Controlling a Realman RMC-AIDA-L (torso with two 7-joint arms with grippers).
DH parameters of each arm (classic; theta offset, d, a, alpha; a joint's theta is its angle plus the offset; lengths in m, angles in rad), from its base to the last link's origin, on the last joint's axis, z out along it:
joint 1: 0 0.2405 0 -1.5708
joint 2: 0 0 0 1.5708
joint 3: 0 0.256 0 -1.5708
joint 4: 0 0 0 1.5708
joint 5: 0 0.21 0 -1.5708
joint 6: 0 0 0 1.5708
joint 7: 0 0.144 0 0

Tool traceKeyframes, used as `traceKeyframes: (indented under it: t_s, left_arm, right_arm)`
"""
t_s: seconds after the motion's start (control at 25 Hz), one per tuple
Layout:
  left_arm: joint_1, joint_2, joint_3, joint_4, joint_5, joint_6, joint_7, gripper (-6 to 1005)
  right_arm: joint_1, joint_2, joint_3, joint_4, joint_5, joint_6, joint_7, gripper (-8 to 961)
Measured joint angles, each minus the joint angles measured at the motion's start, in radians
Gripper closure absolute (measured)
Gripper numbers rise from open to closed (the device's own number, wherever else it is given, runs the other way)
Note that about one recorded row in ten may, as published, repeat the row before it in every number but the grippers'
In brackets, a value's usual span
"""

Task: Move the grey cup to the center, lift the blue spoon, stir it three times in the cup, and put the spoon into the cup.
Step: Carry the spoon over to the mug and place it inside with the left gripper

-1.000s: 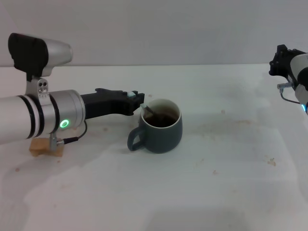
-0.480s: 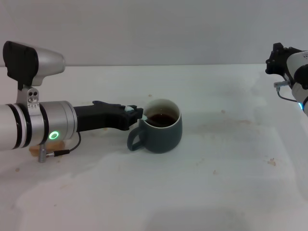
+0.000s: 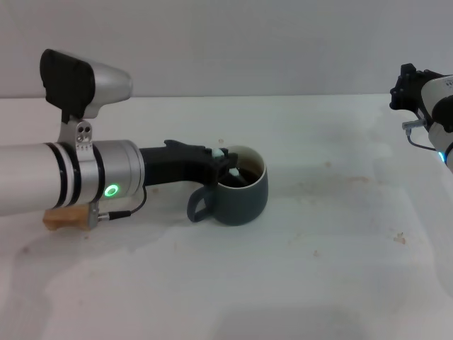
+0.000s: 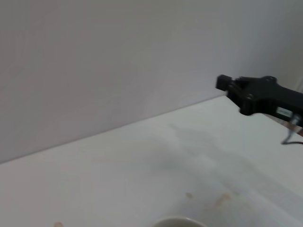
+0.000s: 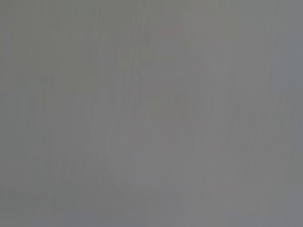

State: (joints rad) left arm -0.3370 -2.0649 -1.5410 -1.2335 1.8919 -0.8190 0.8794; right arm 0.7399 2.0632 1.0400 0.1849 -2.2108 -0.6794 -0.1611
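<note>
Because stirring needs the spoon's bowl down in the liquid, the left gripper (image 3: 228,164) reaches over the near rim of the grey cup (image 3: 237,186), clamped on the pale handle of the blue spoon (image 3: 221,153). Beneath its arm lies a wooden block (image 3: 65,217). Well off to the far side, the right gripper (image 3: 405,91) hangs parked, its grip unreadable.

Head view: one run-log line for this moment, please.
left gripper: over grey cup rim, shut on blue spoon | cup: upright, holds dark liquid | right gripper: parked far right
</note>
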Motion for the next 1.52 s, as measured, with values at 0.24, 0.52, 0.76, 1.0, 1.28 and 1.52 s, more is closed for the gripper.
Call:
traceKeyframes:
  t_s: [0.24, 0.52, 0.76, 1.0, 1.28, 1.52]
  left_arm:
    - [-0.041, 0.001, 0.005, 0.047, 0.002, 0.072, 0.002, 850]
    - [-0.056, 0.006, -0.008, 0.071, 0.032, 0.095, 0.002, 847]
    - [-0.026, 0.006, -0.059, 0.035, 0.074, 0.004, -0.017, 845]
    - [-0.004, 0.006, -0.054, -0.012, 0.076, -0.025, -0.035, 843]
    - [-0.026, 0.002, -0.017, -0.026, 0.069, -0.057, -0.045, 840]
    - [-0.060, -0.002, 0.022, -0.007, 0.065, -0.001, -0.046, 838]
  right_arm:
    - [-0.001, 0.000, 0.000, 0.001, 0.000, 0.000, 0.000, 947]
    - [-0.002, 0.000, 0.000, 0.009, -0.010, 0.000, 0.000, 946]
    - [-0.001, 0.000, 0.000, 0.010, -0.010, 0.000, 0.000, 947]
    - [0.001, 0.000, 0.000, 0.010, -0.011, 0.000, 0.000, 946]
    - [0.001, 0.000, 0.000, 0.013, -0.012, -0.001, 0.000, 947]
    - [-0.002, 0.000, 0.000, 0.016, -0.013, -0.001, 0.000, 947]
